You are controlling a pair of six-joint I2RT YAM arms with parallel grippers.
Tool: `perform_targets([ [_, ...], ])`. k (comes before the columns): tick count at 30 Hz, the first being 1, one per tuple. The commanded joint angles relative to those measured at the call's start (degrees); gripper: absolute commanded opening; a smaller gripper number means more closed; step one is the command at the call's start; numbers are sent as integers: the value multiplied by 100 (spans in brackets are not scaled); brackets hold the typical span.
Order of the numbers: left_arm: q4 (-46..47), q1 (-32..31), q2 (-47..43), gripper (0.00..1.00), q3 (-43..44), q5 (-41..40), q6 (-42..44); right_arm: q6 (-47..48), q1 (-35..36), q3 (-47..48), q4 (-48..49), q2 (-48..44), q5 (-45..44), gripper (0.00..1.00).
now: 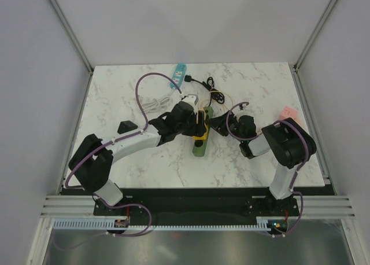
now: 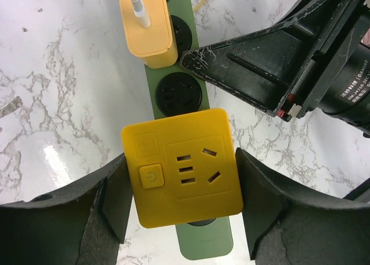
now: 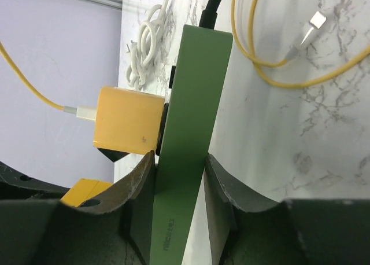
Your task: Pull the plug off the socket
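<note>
1. Marble tabletop (image 1: 115, 97) is carrying everything. A small black block (image 1: 127, 126) is sitting near its left edge, and a coiled white cord (image 1: 153, 106) is lying just to the right of the block.
2. Next, the left gripper (image 2: 181, 159) is pinching the yellow square plug (image 2: 182, 168), with its fingers (image 2: 113, 204) pressing on the plug's two sides.
3. That plug is sitting seated in the green power strip (image 2: 211, 242) near the strip's middle, facing up and showing a button at its left.
4. Farther along the strip, a yellow charger (image 2: 147, 28) is sitting plugged in, with an empty round socket showing between it and the plug.
5. Further right, the right gripper (image 3: 179, 156) is clamping the strip, its fingers (image 3: 225, 195) touching the socket face and the underside.
6. A pink item (image 1: 287, 111) is lying near the tabletop's right edge.
</note>
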State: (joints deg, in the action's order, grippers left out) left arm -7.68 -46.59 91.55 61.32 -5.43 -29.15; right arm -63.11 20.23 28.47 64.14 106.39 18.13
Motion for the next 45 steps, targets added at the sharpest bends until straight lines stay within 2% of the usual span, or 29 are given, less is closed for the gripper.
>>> perform_targets([
  [1, 601, 141, -585, 2, 117, 271, -339, 870, 121, 132, -971, -232, -634, 0],
  [4, 365, 62, -515, 2, 257, -1, -128, 967, 174, 168, -1192, -320, -802, 0],
  [7, -276, -157, -314, 2, 634, -721, 198, 1046, 218, 176, -1360, -382, -995, 0],
  [9, -575, -166, -182, 2, 829, -749, 225, 1108, 245, 203, -1500, -452, -1083, 0],
  [11, -498, -105, -242, 2, 690, -374, 147, 1099, 245, 203, -1510, -444, -1136, 0],
  [13, 72, 35, -479, 2, 435, 127, -125, 1099, 245, 212, -1527, -435, -1154, 0],
  [14, 318, 227, -558, 2, 94, 713, -292, 1099, 253, 212, -1545, -443, -1171, 0],
  [16, 1064, 430, -778, 2, -198, 1200, -819, 1099, 254, 212, -1571, -461, -1207, 0],
  [18, 1365, 633, -858, 2, -436, 1597, -1118, 1099, 253, 212, -1580, -461, -1224, 0],
  [20, 1008, 503, -884, 2, -210, 1126, -719, 1099, 254, 212, -1597, -470, -1242, 0],
  [21, 353, 371, -841, 2, -43, 758, -506, 1099, 245, 212, -1606, -470, -1250, 0],
  [22, 129, 109, -797, 2, 246, 41, -304, 1108, 253, 203, -1606, -470, -1259, 0],
  [23, -13, 19, -762, 2, 327, -184, -32, 1099, 254, 203, -1615, -470, -1259, 0],
  [30, -155, -105, -805, 2, 152, -546, 348, 1090, 253, 212, -1650, -470, -1303, 0],
  [33, 107, 35, -910, 2, -31, -171, 270, 1090, 245, 220, -1650, -461, -1294, 0],
  [34, 301, 314, -972, 2, -328, 492, 95, 1082, 245, 221, -1650, -461, -1294, 0],
  [35, 929, 482, -1129, 2, -523, 865, -377, 1090, 253, 221, -1659, -461, -1294, 0],
  [38, 1645, 984, -1209, 2, -1104, 1754, -1187, 1090, 253, 221, -1659, -461, -1312, 0],
  [42, 1612, 1029, -1174, 2, -1105, 1686, -1269, 1090, 254, 229, -1677, -452, -1321, 0],
  [43, 1534, 933, -1183, 2, -1052, 1433, -1243, 1090, 254, 229, -1694, -461, -1330, 0],
  [44, 1376, 802, -1201, 2, -947, 1152, -851, 1090, 254, 229, -1694, -461, -1338, 0],
  [45, 809, 626, -1183, 2, -790, 784, -577, 1090, 245, 238, -1703, -444, -1330, 0],
])
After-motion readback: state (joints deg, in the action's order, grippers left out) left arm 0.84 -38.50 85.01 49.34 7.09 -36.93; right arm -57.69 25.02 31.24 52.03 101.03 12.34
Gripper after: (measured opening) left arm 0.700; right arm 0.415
